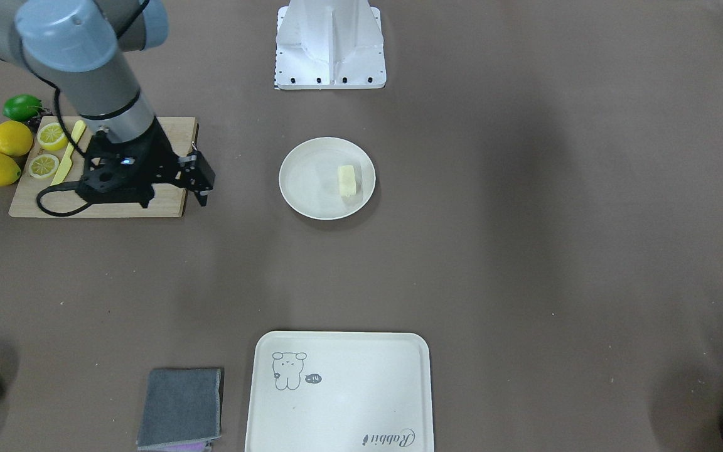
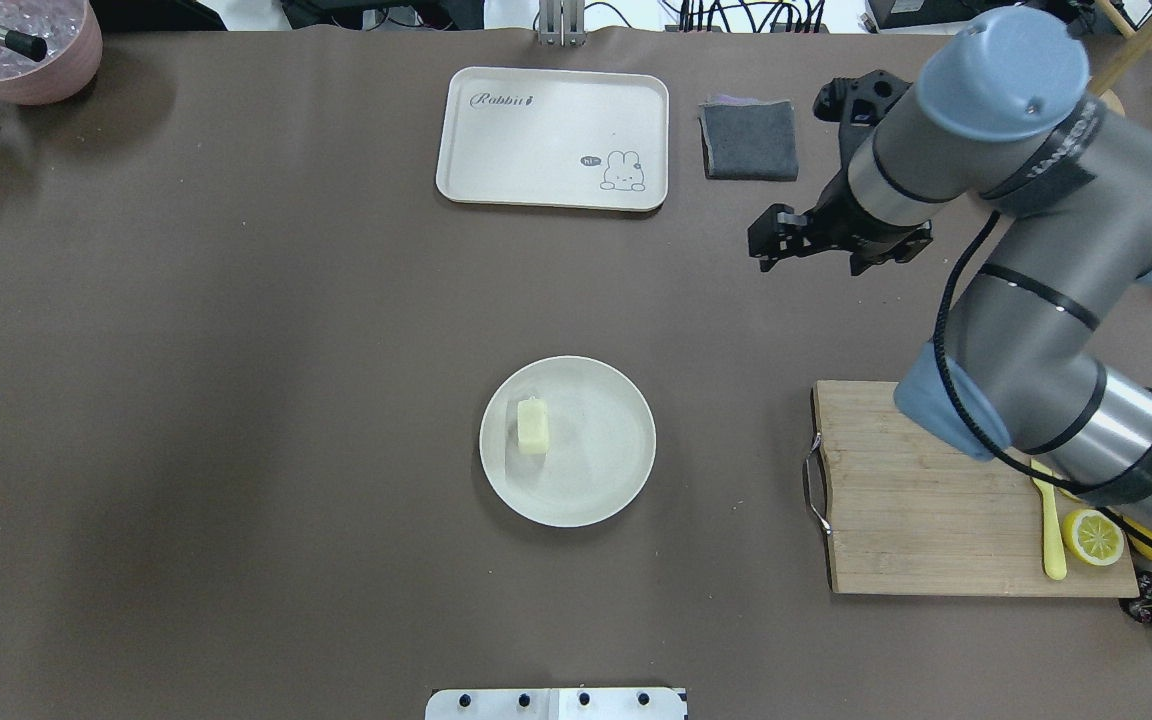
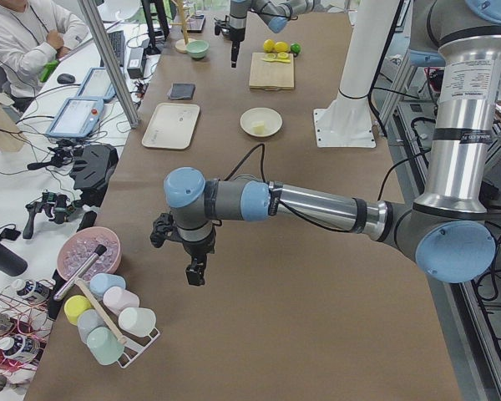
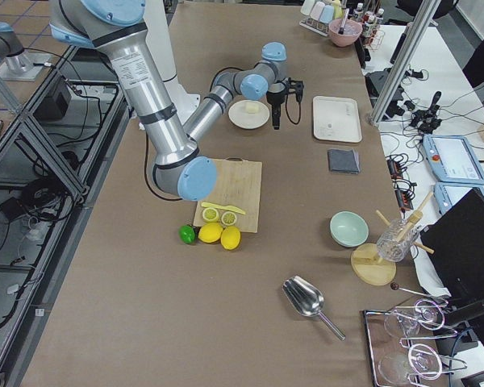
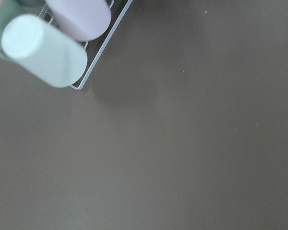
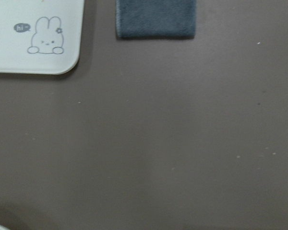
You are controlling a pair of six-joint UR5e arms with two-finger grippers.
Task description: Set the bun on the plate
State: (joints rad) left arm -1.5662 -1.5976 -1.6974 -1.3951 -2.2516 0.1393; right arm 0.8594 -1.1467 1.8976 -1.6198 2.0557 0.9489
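**Bun on the plate, both claws off to the sides**

The brown worktop (image 2: pixel 236 400) fills the overhead view. The right arm (image 2: pixel 1036 250) comes in from the right edge of that frame and bends over the wooden cutting board (image 2: pixel 916 500). Its right claw (image 1: pixel 203 196) hangs above bare worktop, well apart from the plate; its fingers are parted.

In the exterior left view the left arm (image 3: pixel 317 205) stretches across the lower middle of the frame. The left claw (image 3: pixel 194 274) points down near a rack of pastel cups (image 3: pixel 108 322); I cannot tell whether its fingers are parted or closed.

The cream tray (image 2: pixel 536 140) lies at the top centre of the overhead view, with a folded grey cloth (image 2: pixel 750 140) just beside it on the right.

The round plate (image 2: pixel 601 460) sits at mid-frame. The bun (image 2: pixel 533 426) lies on it, in its left part, touched by neither claw.
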